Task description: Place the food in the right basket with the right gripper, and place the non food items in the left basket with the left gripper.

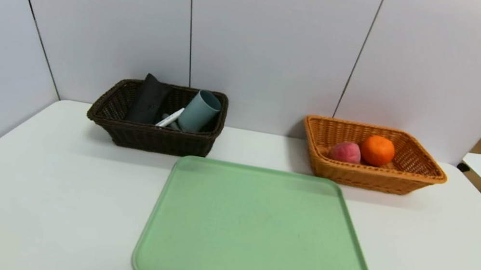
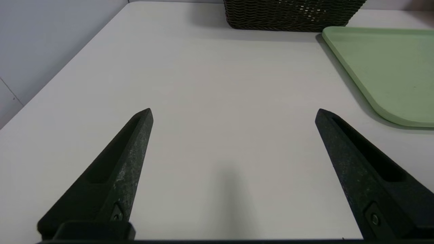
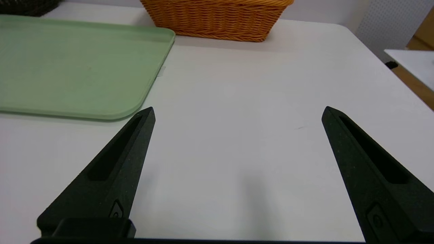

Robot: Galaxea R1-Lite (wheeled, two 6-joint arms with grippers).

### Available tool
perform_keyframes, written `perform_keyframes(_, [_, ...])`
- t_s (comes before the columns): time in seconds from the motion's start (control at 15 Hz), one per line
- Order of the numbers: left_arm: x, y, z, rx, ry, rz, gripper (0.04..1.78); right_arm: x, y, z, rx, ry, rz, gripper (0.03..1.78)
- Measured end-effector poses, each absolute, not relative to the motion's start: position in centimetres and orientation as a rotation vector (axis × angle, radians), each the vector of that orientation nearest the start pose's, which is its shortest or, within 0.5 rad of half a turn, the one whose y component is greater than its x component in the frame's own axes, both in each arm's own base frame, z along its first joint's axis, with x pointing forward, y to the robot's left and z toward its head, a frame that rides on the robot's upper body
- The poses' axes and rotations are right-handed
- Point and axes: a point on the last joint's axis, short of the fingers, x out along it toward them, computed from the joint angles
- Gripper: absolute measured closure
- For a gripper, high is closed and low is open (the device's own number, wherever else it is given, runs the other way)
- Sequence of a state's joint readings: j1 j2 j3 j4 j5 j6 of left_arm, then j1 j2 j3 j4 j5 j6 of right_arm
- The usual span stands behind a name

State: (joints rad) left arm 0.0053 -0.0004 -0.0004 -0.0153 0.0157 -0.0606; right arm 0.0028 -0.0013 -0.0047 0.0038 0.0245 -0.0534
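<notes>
Apparently sorted: orange and peach lie in the right basket near the tabletop's far right edge; cup, marker and pouch sit in the left basket far left, peeler not visible. Left gripper and right gripper hover low near the front edge, jaws wide, holding nothing; you should keep them clear of the green tray. Marker's long axis tilts up toward the cup, and the pouch leans on the basket's back wall.

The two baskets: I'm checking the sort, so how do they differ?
The left basket is dark brown; the right basket is orange-tan. The left basket holds a cup, marker and black pouch; the right basket holds an orange and peach. Both are rectangular wicker, behind the green tray.
</notes>
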Motion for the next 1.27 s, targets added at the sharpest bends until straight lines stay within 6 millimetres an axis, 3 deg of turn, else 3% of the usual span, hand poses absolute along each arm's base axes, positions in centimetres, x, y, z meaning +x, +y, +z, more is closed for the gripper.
perform_keyframes(0.2, [-2.29, 0.07, 7.76, -0.108, -0.023, 0.036, 0.13, -2.36, -0.05, 7.65, 0.052, 0.005, -0.017, 0.11])
perform_keyframes(1.27, [-2.28, 0.07, 7.76, -0.108, -0.023, 0.038, 0.13, -2.36, -0.05, 7.76, 0.054, -0.007, -0.019, 0.11])
